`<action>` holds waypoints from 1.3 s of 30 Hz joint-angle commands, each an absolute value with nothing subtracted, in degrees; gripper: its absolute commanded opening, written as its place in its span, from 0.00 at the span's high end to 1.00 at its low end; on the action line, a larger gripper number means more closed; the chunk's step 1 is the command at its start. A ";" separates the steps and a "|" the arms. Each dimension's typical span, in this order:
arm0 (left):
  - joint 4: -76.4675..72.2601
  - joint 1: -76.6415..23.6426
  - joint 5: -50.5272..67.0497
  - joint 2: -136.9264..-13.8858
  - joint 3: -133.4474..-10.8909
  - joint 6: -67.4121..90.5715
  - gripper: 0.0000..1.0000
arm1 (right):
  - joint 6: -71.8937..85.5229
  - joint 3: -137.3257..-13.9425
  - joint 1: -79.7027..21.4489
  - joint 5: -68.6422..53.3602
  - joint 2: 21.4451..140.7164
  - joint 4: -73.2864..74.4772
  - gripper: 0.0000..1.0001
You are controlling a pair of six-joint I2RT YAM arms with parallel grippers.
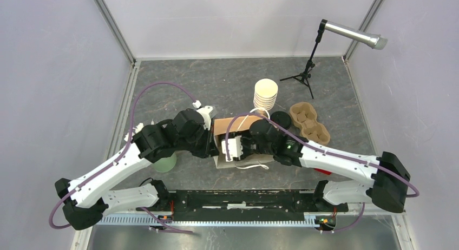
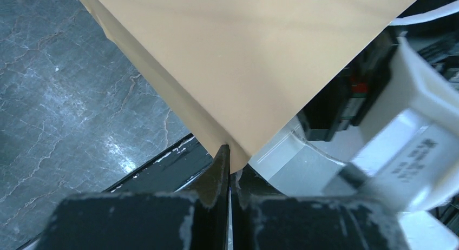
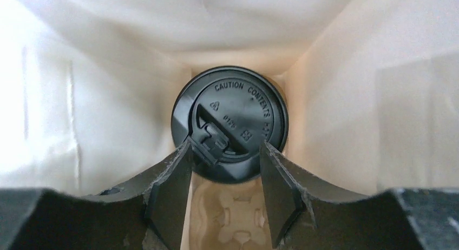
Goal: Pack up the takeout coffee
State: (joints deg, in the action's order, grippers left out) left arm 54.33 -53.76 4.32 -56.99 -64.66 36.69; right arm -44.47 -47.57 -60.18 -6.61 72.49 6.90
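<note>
Brown paper fills the upper middle of my left wrist view: it is the outer wall of a paper bag (image 2: pixel 243 55), and my left hand (image 2: pixel 228 158) is pinched tight on the bag's edge, the two dark fingers pressed together with only the paper between them. From above, both my arms meet over this bag (image 1: pixel 221 125) at the middle of the grey, stone-patterned tabletop (image 1: pixel 178 98). My right hand (image 3: pixel 226 147) is down inside the bag, whose inner walls are white. Its fingers stand apart and grip nothing that I can see. Just beyond them sits the takeout coffee (image 3: pixel 238 106), seen lid-first: a round black lid with raised lettering, close to the bag's far wall. Both fingertips overlap the lid's near rim in this view, and I cannot tell whether they touch it. Nearer to me on the bag's floor lies a pale moulded pulp carrier (image 3: pixel 227 228). Outside the bag, behind it, stands a stack of lidless cream cups (image 1: pixel 266 94). Just to its right are a pile of black lids (image 1: pixel 280 119) and brown pulp carriers (image 1: pixel 309 122), with a microphone stand (image 1: pixel 306 71) at the back. A pale green round thing (image 1: pixel 165 163) shows partly under my left arm.
</note>
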 commanded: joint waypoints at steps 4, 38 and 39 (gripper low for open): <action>54.84 -53.94 2.84 -56.73 -66.84 37.89 0.98 | -39.19 -51.46 -59.90 -10.34 64.82 16.47 0.44; 57.04 -53.96 3.40 -56.14 -68.54 33.23 0.98 | -9.79 -61.38 -59.77 22.23 42.70 14.92 0.16; 57.01 -53.91 3.66 -55.93 -68.32 33.17 0.98 | -9.26 -61.71 -59.82 24.93 43.28 15.84 0.16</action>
